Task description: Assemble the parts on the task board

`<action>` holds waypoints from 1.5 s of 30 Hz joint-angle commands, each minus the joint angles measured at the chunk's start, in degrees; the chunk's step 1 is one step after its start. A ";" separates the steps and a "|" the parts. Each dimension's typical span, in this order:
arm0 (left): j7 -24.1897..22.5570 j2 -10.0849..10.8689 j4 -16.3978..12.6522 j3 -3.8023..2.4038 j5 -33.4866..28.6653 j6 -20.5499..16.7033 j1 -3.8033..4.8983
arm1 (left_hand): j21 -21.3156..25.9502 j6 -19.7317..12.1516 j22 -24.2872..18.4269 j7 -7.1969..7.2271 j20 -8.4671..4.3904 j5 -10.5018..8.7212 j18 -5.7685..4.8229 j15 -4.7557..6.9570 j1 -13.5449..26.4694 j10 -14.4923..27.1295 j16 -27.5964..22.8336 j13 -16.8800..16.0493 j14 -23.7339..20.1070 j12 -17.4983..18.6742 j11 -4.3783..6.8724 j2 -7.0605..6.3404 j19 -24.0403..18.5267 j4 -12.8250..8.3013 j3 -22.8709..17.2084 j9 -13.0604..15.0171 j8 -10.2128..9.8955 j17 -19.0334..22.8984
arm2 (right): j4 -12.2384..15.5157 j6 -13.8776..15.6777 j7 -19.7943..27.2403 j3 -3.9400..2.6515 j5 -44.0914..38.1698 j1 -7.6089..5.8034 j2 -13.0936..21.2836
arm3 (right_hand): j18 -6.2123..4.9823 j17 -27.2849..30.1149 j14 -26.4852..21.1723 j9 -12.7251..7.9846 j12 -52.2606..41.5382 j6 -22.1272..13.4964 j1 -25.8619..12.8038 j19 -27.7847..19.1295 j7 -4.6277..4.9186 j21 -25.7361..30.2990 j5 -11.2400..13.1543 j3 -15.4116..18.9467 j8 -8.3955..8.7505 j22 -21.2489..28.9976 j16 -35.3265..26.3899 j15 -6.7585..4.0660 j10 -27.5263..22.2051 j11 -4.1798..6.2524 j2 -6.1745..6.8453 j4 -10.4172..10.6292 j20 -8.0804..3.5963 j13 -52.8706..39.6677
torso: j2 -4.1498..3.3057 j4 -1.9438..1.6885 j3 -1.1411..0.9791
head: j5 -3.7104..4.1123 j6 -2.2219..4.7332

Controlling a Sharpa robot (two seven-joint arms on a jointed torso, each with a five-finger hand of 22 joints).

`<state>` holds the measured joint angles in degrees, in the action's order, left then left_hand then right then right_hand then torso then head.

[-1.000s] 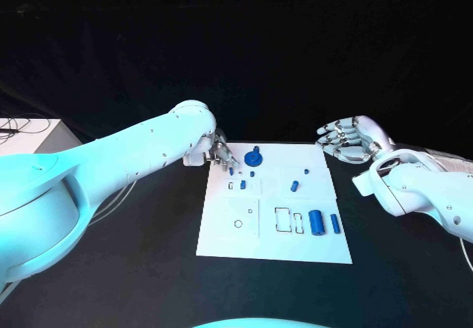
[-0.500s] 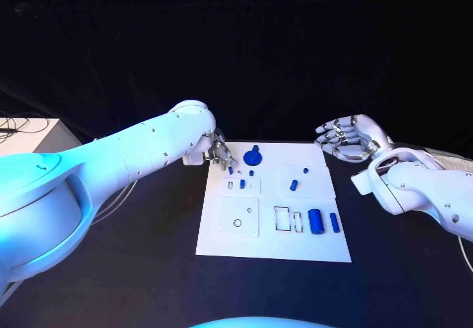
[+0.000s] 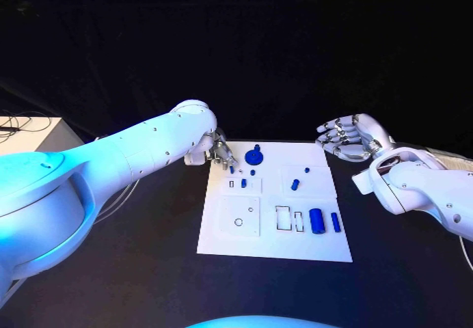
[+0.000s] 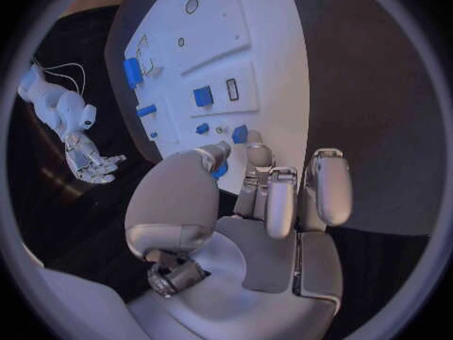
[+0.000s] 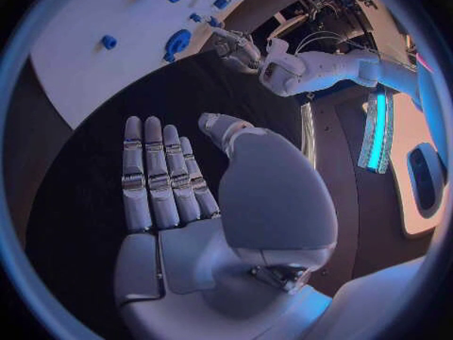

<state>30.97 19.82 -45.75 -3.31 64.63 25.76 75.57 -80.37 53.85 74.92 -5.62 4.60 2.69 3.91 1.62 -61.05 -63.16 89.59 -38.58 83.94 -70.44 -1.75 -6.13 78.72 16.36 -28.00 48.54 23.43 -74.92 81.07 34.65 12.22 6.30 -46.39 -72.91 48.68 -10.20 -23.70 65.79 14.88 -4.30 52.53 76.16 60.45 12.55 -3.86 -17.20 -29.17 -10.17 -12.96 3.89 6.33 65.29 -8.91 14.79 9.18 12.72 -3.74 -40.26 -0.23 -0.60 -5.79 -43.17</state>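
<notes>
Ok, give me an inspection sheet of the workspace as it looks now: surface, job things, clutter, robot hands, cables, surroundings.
Surface: black table, bare around the board.
Job's things: white task board in the middle; blue parts on it, among them a round disc part at the far edge and a large cylinder toward the right.
Clutter: nothing seen.
Robot hands: left robot hand at the board's far left corner, fingertips at a small blue part; grip unclear. Right robot hand open, off the board's far right corner, holding nothing.
Cables: thin cables by the white box at left.
Surroundings: dark backdrop.
</notes>
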 commanded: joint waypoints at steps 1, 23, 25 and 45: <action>-0.08 -0.20 -0.01 0.03 -1.43 0.07 -0.06 | 0.41 -0.54 1.13 -0.03 -0.01 0.23 0.14 -0.18 -0.48 0.47 -0.15 0.13 3.69 0.21 0.06 -0.01 -0.34 -0.06 -0.38 0.09 0.27 -9.61 | 0.06 -0.23 0.53 -0.03 -0.08 -0.02 -0.07 | -0.26 0.05 -0.53 -0.10 0.23 0.04 -0.31 -0.48 0.27 0.26 -0.10 0.42 0.24 0.05 -0.18 0.05 -0.39 -0.19 0.10 0.05 -0.11 0.09 | 0.00 0.00 0.02 | -0.01 -0.04; -0.32 -0.41 0.68 0.58 -3.08 -0.21 -0.65 | 0.53 -0.78 1.02 -0.04 0.03 0.23 0.17 -0.22 -1.53 0.72 -0.18 -0.07 3.63 0.30 0.03 -0.32 -0.50 -0.30 -1.58 0.72 0.27 -9.57 | -0.02 -0.38 0.56 -0.03 -0.06 -0.02 -0.22 | -0.26 0.05 -0.53 -0.10 0.23 0.04 -0.31 -0.48 0.27 0.26 -0.10 0.42 0.24 0.05 -0.18 0.05 -0.39 -0.19 0.10 0.05 -0.11 0.09 | 0.00 0.05 -0.01 | 0.07 -0.20; -0.36 -0.35 0.62 0.62 -3.16 -0.43 -0.67 | 0.56 -0.87 0.99 0.01 0.02 0.23 0.18 -0.18 -2.36 0.76 -0.19 -0.24 3.62 0.31 0.08 -0.19 -0.54 -0.58 -2.54 1.06 0.29 -9.59 | -0.04 -0.38 0.56 -0.03 -0.06 -0.02 -0.23 | -0.26 0.05 -0.53 -0.10 0.23 0.04 -0.31 -0.48 0.27 0.26 -0.10 0.42 0.24 0.05 -0.18 0.05 -0.39 -0.19 0.10 0.05 -0.11 0.09 | 0.02 0.02 -0.03 | 0.11 -0.25; -1.13 0.82 -0.76 0.64 -6.66 -4.13 -0.70 | 0.64 -2.68 0.90 -0.46 0.01 0.48 0.25 -0.28 -9.02 0.83 -0.36 -0.96 3.56 1.80 -0.09 0.09 -0.83 -12.72 -20.96 6.39 1.28 -9.70 | -0.10 -0.53 0.53 -0.03 -0.04 -0.02 -0.29 | -0.28 0.20 -0.60 -0.11 0.19 0.07 -0.21 -0.56 0.29 0.23 -0.12 0.51 0.29 0.31 -0.13 0.08 -0.46 -0.21 -0.03 0.01 -0.06 0.07 | 0.05 0.01 -0.06 | 0.26 -0.39</action>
<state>30.68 20.52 -46.21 -2.65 59.53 23.14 74.88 -79.92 51.41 74.91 -6.20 4.61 2.88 3.91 1.62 -70.13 -62.15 89.59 -39.48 83.94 -68.72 -1.60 -6.77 78.30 10.44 -41.98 51.00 24.45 -74.91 80.94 34.61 12.24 6.29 -46.30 -72.91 48.43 -10.19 -23.55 65.59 14.83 -4.30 52.54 76.16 60.24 12.53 -3.86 -17.19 -29.01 -10.17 -12.71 3.89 6.54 65.10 -9.13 14.79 9.34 12.51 -3.75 -40.26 -0.19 -0.63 -5.54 -43.52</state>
